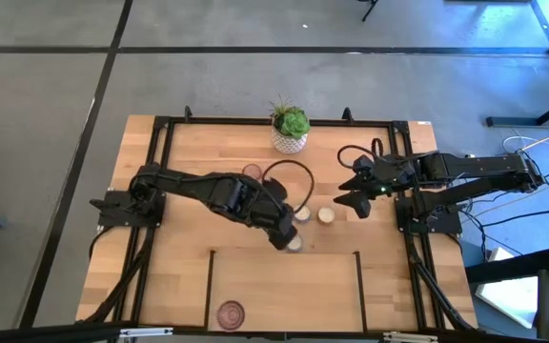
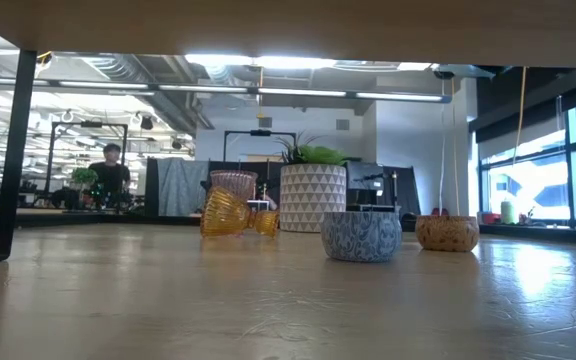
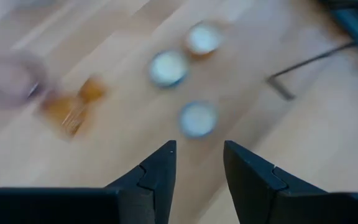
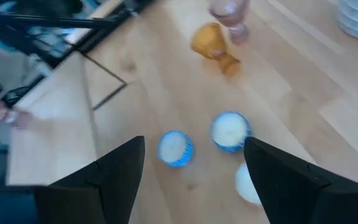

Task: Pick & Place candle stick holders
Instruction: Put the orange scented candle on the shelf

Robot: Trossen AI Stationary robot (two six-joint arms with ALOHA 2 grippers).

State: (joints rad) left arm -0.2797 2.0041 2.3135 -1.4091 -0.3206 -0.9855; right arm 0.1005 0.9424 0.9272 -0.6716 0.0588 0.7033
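Two blue candle stick holders (image 1: 301,213) (image 1: 326,216) (image 1: 294,244) and a brown one, all with cream-white tops, stand close together at mid-table; in the left wrist view the nearest one (image 3: 197,118) lies just beyond my fingertips. An amber glass holder (image 2: 226,213) lies on its side beside an upright pink glass holder (image 1: 252,171). Another pink holder (image 1: 231,312) stands by the near edge. My left gripper (image 1: 284,236) (image 3: 199,144) is closing high over the nearest blue holder, touching nothing. My right gripper (image 1: 355,202) (image 4: 194,142) stands open, right of the cream-topped holders.
A green plant in a white patterned pot (image 1: 290,131) stands at the far edge, middle. Dark lines (image 1: 284,253) mark a rectangle at the near edge, around the pink holder there. A black frame (image 1: 165,143) runs round the tabletop. A cable loops (image 1: 289,176) over the left arm.
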